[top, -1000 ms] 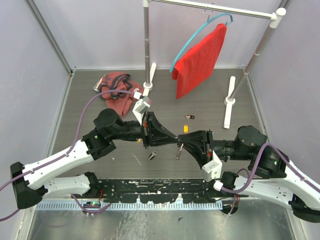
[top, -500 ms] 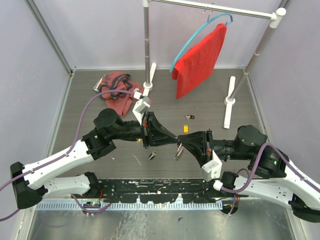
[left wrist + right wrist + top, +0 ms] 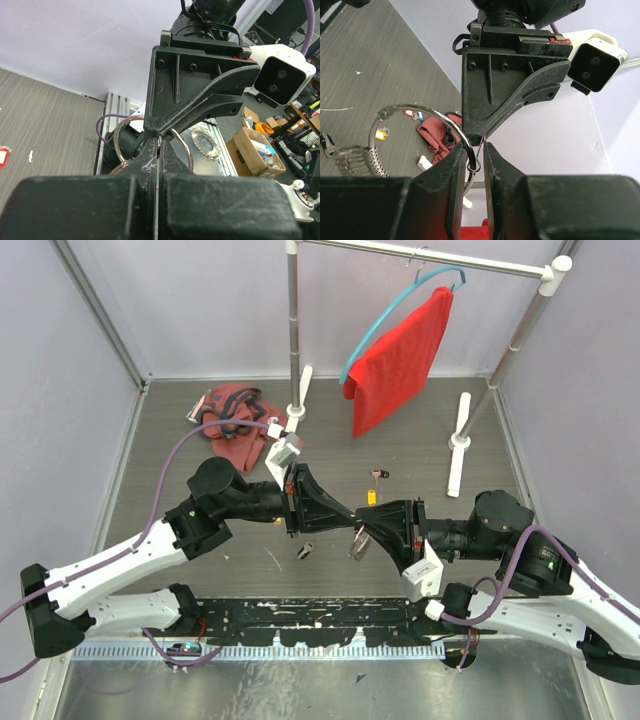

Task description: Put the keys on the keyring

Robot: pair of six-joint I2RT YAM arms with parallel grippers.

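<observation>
Right wrist: keyring (image 3: 415, 105) in L gripper

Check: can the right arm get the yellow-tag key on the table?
Likely yes: the yellow-tag key lies uncovered just beyond the right hand. But it straddles the keyring, so it must back off first.

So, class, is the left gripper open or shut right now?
Shut. The left gripper has its fingers pressed together along a thin seam; the keyring loops out either side, pinched at their tips.

Red cloth (image 3: 400, 360) on blue hanger (image 3: 383, 320), metal rack (image 3: 292, 330), crumpled garment (image 3: 235, 420)
</observation>
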